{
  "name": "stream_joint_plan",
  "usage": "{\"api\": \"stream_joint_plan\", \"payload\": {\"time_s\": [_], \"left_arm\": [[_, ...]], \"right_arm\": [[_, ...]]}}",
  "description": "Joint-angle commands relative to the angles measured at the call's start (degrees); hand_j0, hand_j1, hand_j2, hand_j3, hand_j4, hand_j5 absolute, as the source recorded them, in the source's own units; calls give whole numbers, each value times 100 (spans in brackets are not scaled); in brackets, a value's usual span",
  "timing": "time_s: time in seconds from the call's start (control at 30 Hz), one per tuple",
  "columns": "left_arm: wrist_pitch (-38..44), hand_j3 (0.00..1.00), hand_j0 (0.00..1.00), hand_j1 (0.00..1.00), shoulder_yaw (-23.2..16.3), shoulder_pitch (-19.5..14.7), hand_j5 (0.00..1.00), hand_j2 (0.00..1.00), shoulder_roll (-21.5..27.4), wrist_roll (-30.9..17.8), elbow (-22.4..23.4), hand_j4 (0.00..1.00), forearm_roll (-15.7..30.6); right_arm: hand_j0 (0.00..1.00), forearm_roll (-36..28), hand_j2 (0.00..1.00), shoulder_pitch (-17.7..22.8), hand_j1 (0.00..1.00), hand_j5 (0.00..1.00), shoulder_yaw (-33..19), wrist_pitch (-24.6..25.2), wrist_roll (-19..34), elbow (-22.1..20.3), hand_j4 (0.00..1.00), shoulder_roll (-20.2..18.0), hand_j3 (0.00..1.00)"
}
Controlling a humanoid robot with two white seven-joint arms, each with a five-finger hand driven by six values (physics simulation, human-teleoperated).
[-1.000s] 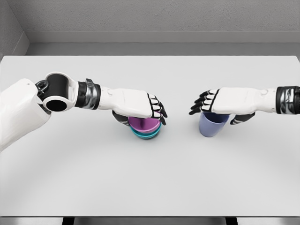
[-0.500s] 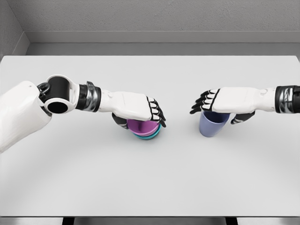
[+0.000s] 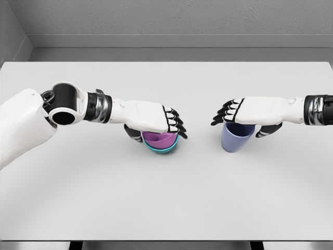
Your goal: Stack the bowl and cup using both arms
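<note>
A purple bowl [image 3: 160, 139] sits nested inside a teal bowl [image 3: 162, 149] left of the table's middle. My left hand [image 3: 156, 125] lies over the purple bowl, fingers curled over its right rim and thumb at its left side, gripping it. To the right a blue cup [image 3: 237, 139] stands upright on the table. My right hand [image 3: 240, 121] covers the cup's mouth from above, with the fingers bent down past its left rim and the thumb against its right side. Both rims are mostly hidden by the hands.
The white table [image 3: 166, 198] runs wide in front of and behind the objects. A grey wall [image 3: 166, 21] stands behind the table's far edge. Roughly a hand's width of bare table separates the bowls from the cup.
The left hand has sunk slightly and the purple bowl has settled deeper into the teal bowl. The right hand and the blue cup have stayed put.
</note>
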Motion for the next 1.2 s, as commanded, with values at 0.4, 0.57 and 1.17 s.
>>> {"api": "stream_joint_plan", "payload": {"time_s": [0.4, 0.57, 1.17], "left_arm": [[14, 100, 100, 100, 611, -185, 100, 100, 1864, 3, -88, 100, 1285], [14, 100, 100, 100, 734, 184, 100, 100, 1926, 3, -105, 100, 1285], [14, 100, 100, 100, 760, 475, 100, 100, 1855, 3, -211, 100, 1285]], "right_arm": [[100, -26, 100, 0, 100, 100, 2, 15, -2, 8, 100, 23, 100], [100, -26, 100, 0, 100, 100, 2, 15, -2, 8, 100, 41, 100], [92, 79, 92, -26, 92, 92, 46, 15, -2, 8, 92, 59, 92]]}}
